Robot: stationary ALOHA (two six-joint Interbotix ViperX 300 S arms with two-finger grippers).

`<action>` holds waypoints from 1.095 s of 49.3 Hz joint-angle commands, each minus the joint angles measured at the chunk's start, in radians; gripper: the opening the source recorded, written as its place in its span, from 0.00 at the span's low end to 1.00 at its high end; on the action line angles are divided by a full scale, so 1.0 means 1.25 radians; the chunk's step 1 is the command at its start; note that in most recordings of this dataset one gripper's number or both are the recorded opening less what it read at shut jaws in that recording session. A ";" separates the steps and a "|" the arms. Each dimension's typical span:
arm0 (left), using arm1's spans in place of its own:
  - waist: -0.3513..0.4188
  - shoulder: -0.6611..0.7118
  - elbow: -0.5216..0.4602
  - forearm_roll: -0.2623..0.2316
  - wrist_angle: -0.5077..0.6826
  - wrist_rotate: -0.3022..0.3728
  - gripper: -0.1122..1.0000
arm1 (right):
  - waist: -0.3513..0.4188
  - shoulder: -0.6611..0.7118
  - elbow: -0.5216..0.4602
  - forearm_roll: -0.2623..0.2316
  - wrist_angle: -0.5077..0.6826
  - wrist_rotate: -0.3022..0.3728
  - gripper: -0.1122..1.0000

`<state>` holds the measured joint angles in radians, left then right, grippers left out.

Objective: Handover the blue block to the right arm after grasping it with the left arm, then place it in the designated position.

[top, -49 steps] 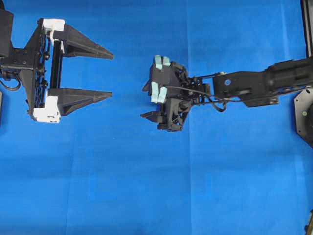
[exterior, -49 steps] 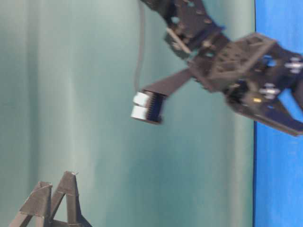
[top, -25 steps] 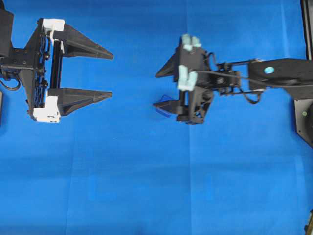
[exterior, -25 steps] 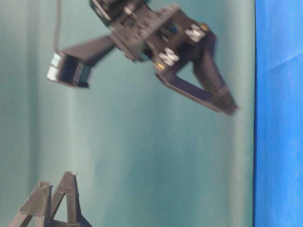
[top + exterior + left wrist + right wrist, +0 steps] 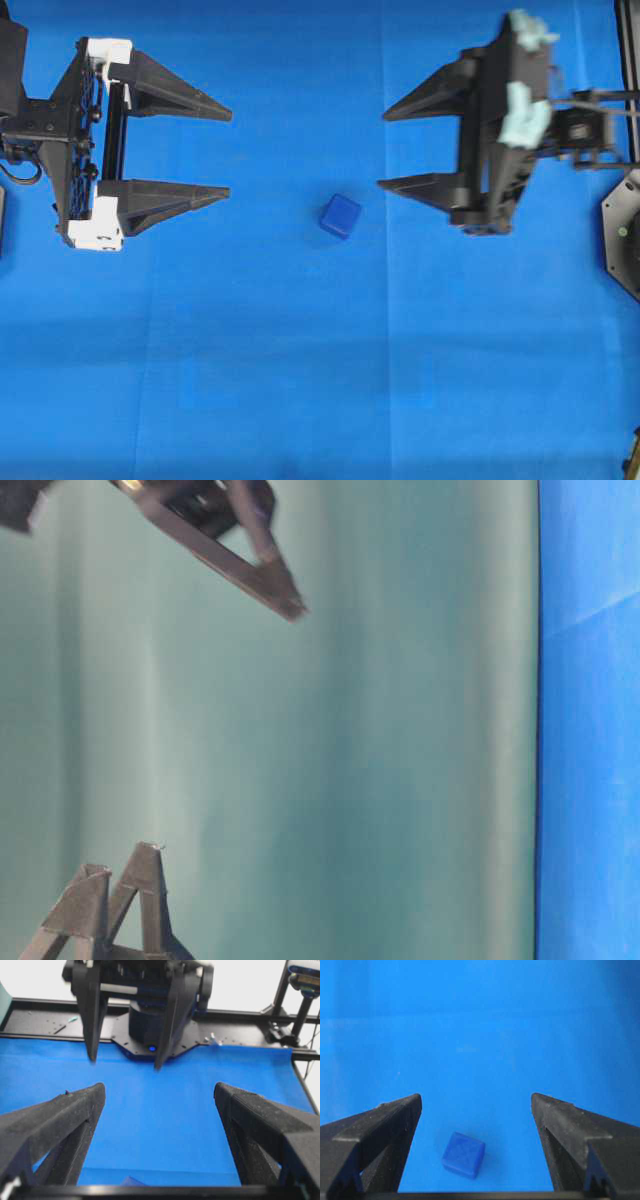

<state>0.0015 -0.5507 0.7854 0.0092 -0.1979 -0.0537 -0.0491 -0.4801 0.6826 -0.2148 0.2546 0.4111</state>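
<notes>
The blue block (image 5: 340,215) lies alone on the blue cloth (image 5: 300,380) over the table. Left of the block, the left hand (image 5: 228,152) is spread wide; right of it, the right hand (image 5: 385,148), perhaps raised, is spread too, both empty.

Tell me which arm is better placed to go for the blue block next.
By position, the right: its open end effector sits nearer the blue block, which shows between its fingers in the right wrist view. The left end effector, also open, is farther away, though the task has it grasp first.
</notes>
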 commanded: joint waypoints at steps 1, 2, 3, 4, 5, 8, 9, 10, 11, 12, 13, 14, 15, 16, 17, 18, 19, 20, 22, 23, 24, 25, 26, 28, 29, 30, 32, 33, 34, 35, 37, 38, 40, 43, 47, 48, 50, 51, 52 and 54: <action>0.001 -0.018 -0.009 0.001 -0.004 0.000 0.94 | 0.000 -0.044 0.001 0.000 0.002 0.000 0.83; 0.001 -0.018 -0.010 0.001 -0.004 0.000 0.94 | 0.000 -0.052 0.004 0.000 0.002 0.000 0.83; 0.001 -0.018 -0.010 0.001 -0.004 0.000 0.94 | -0.001 -0.058 0.007 0.000 0.001 0.000 0.83; 0.001 -0.018 -0.010 0.001 -0.004 0.000 0.94 | -0.001 -0.064 0.010 0.000 0.000 0.000 0.83; 0.001 -0.018 -0.009 0.001 -0.004 0.000 0.94 | 0.000 -0.069 0.012 0.000 -0.001 0.000 0.83; 0.001 -0.018 -0.009 0.001 -0.004 0.000 0.94 | 0.000 -0.077 0.015 -0.001 -0.001 0.000 0.83; 0.001 -0.018 -0.009 0.001 -0.004 0.000 0.94 | 0.000 -0.077 0.016 0.000 -0.001 0.000 0.83; 0.001 -0.018 -0.009 0.001 -0.004 0.000 0.94 | 0.000 -0.076 0.016 -0.001 -0.001 0.000 0.83; 0.001 -0.018 -0.010 0.001 -0.004 0.000 0.94 | -0.001 -0.076 0.016 -0.001 -0.001 0.000 0.83; 0.001 -0.018 -0.010 0.001 -0.004 0.000 0.94 | -0.001 -0.075 0.015 -0.002 -0.001 0.000 0.83; 0.001 -0.018 -0.009 0.001 -0.004 0.000 0.94 | -0.001 -0.074 0.015 -0.002 -0.001 0.000 0.83; 0.001 -0.020 -0.010 0.000 -0.004 0.000 0.94 | 0.000 -0.072 0.013 -0.004 -0.001 0.000 0.83; 0.001 -0.018 -0.010 0.001 -0.004 0.000 0.94 | -0.001 -0.071 0.013 -0.004 -0.001 0.000 0.83; 0.001 -0.018 -0.010 0.001 -0.005 0.000 0.94 | -0.001 -0.071 0.013 -0.005 -0.001 0.000 0.83; 0.001 -0.018 -0.010 0.001 -0.004 0.000 0.94 | 0.000 -0.070 0.012 -0.006 -0.002 0.000 0.83; 0.001 -0.018 -0.009 0.001 -0.004 0.000 0.94 | 0.000 -0.070 0.012 -0.007 -0.002 0.000 0.83; 0.001 -0.018 -0.009 0.001 -0.004 0.000 0.94 | 0.000 -0.070 0.012 -0.007 -0.005 0.000 0.83; 0.001 -0.018 -0.010 0.001 -0.004 0.000 0.94 | -0.001 -0.070 0.012 -0.007 -0.009 0.000 0.82; 0.001 -0.018 -0.009 0.001 -0.004 0.000 0.94 | 0.000 -0.071 0.013 -0.009 -0.017 0.000 0.82; 0.001 -0.018 -0.009 0.001 -0.004 0.000 0.94 | 0.000 -0.072 0.015 -0.010 -0.022 -0.001 0.82; 0.001 -0.018 -0.010 0.001 -0.004 0.000 0.94 | -0.001 -0.074 0.013 -0.011 -0.028 0.000 0.82; 0.001 -0.018 -0.009 0.001 -0.004 0.000 0.94 | -0.001 -0.074 0.015 -0.011 -0.034 -0.001 0.82; 0.001 -0.018 -0.010 0.001 -0.004 0.000 0.94 | -0.001 -0.075 0.015 -0.012 -0.042 -0.001 0.82; 0.001 -0.018 -0.010 0.001 -0.004 0.000 0.94 | 0.000 -0.079 0.016 -0.013 -0.055 -0.001 0.82; 0.001 -0.018 -0.010 0.001 -0.004 0.000 0.94 | -0.001 -0.080 0.017 -0.015 -0.063 -0.001 0.82; 0.001 -0.018 -0.010 0.001 -0.004 0.000 0.94 | -0.001 -0.081 0.017 -0.016 -0.071 -0.001 0.82; 0.001 -0.018 -0.010 0.001 -0.004 0.000 0.94 | 0.000 -0.085 0.018 -0.021 -0.087 -0.001 0.82; 0.001 -0.018 -0.009 0.001 -0.004 0.000 0.94 | 0.000 -0.086 0.020 -0.025 -0.099 -0.002 0.82; 0.001 -0.018 -0.009 0.001 -0.004 0.000 0.94 | 0.000 -0.087 0.021 -0.027 -0.107 -0.002 0.82; 0.001 -0.018 -0.009 0.001 -0.004 0.000 0.94 | 0.000 -0.090 0.021 -0.029 -0.115 -0.002 0.82; 0.001 -0.018 -0.009 0.001 -0.004 0.000 0.94 | 0.000 -0.092 0.022 -0.034 -0.131 -0.002 0.82; 0.001 -0.018 -0.009 0.001 -0.004 0.000 0.94 | 0.000 -0.094 0.022 -0.037 -0.140 -0.004 0.82; 0.001 -0.018 -0.009 0.001 -0.004 0.000 0.94 | -0.001 -0.097 0.025 -0.042 -0.156 -0.004 0.82; 0.001 -0.020 -0.009 0.001 -0.004 0.000 0.94 | 0.000 -0.099 0.028 -0.047 -0.180 -0.006 0.82; 0.001 -0.020 -0.009 0.001 -0.004 0.000 0.94 | 0.000 -0.102 0.033 -0.050 -0.211 -0.007 0.82; 0.001 -0.020 -0.009 0.001 -0.004 0.000 0.94 | 0.000 -0.102 0.034 -0.050 -0.217 -0.007 0.82; 0.001 -0.020 -0.009 0.001 -0.004 0.000 0.94 | -0.001 -0.102 0.036 -0.052 -0.228 -0.007 0.82; 0.001 -0.020 -0.009 0.001 -0.004 0.000 0.94 | 0.000 -0.102 0.037 -0.052 -0.232 -0.007 0.82; 0.001 -0.020 -0.009 0.001 -0.004 0.000 0.94 | 0.000 -0.102 0.038 -0.052 -0.236 -0.007 0.82; 0.001 -0.020 -0.010 0.001 -0.005 0.000 0.94 | 0.000 -0.102 0.039 -0.052 -0.241 -0.007 0.82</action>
<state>0.0015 -0.5507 0.7854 0.0092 -0.1979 -0.0537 -0.0491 -0.5998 0.7409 -0.2761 -0.0215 0.4034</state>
